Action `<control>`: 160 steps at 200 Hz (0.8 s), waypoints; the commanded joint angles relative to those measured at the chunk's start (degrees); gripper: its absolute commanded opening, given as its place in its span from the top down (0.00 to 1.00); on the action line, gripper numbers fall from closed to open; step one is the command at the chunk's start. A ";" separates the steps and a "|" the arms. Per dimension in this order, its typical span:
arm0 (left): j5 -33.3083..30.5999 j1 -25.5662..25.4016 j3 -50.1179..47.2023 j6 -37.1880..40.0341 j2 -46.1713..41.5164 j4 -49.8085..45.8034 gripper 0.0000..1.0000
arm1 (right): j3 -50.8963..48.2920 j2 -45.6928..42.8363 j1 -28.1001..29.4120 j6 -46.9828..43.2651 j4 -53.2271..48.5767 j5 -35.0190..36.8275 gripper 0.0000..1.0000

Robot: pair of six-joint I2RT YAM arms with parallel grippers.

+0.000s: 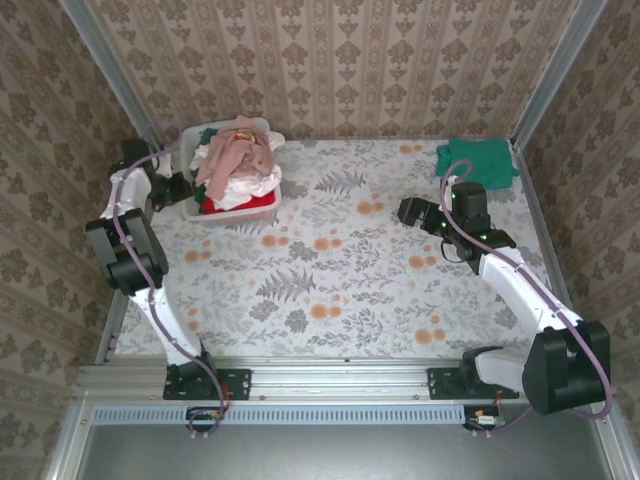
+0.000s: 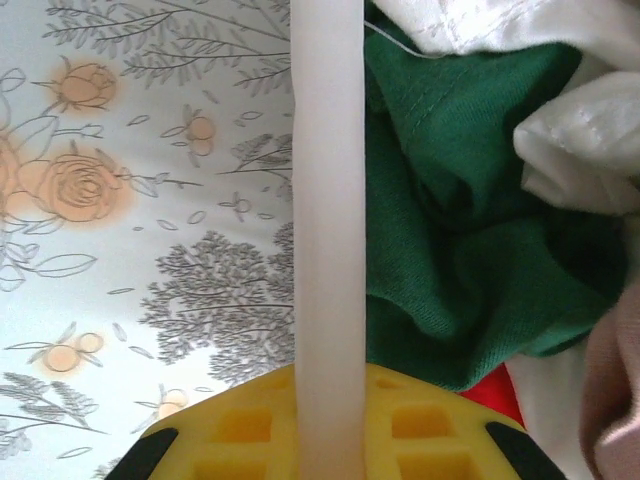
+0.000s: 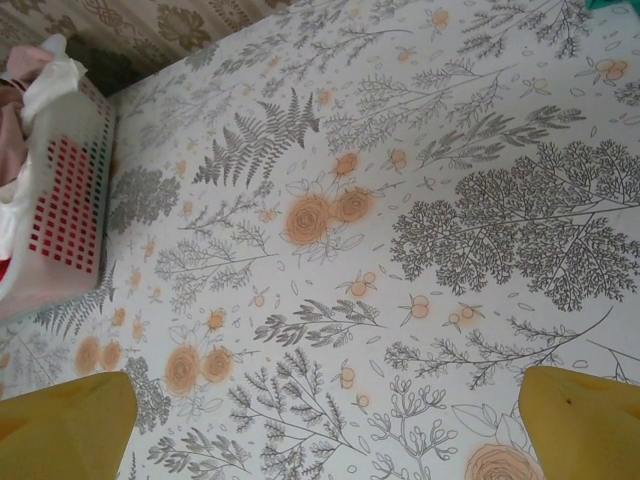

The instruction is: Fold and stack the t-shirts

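Note:
Several t-shirts lie heaped in the white basket (image 1: 262, 126) at the back left, a dusty-pink one (image 1: 236, 150) on top of white (image 1: 255, 185) and red (image 1: 262, 201) ones. My left gripper (image 1: 176, 190) is shut on the basket's left rim (image 2: 328, 200), one yellow finger (image 2: 235, 425) outside and the other inside. Beside the rim are a green shirt (image 2: 450, 250), white cloth (image 2: 480, 30), red cloth (image 2: 490, 395) and pink cloth (image 2: 615, 400). A folded teal-green shirt (image 1: 478, 160) lies at the back right. My right gripper (image 1: 415, 213) hangs open over the floral tablecloth (image 3: 330, 420), holding nothing.
The floral cloth (image 1: 330, 260) covers the table between the arms. Patterned walls close in the back and both sides. In the right wrist view the slatted basket (image 3: 62, 200) stands at the far left and a teal corner (image 3: 612, 4) shows at the top right.

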 commanded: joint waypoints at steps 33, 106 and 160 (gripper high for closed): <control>0.68 6.14 11.15 5.31 7.41 -6.20 0.98 | 2.75 1.45 1.81 -0.04 -0.54 2.55 0.00; -2.72 5.76 23.50 0.13 8.94 -11.97 0.42 | 3.54 3.30 4.71 -0.55 -1.70 3.21 0.00; -7.13 0.72 17.71 -3.81 -2.56 -8.64 0.32 | 2.04 1.18 5.30 -0.87 -1.42 2.96 0.00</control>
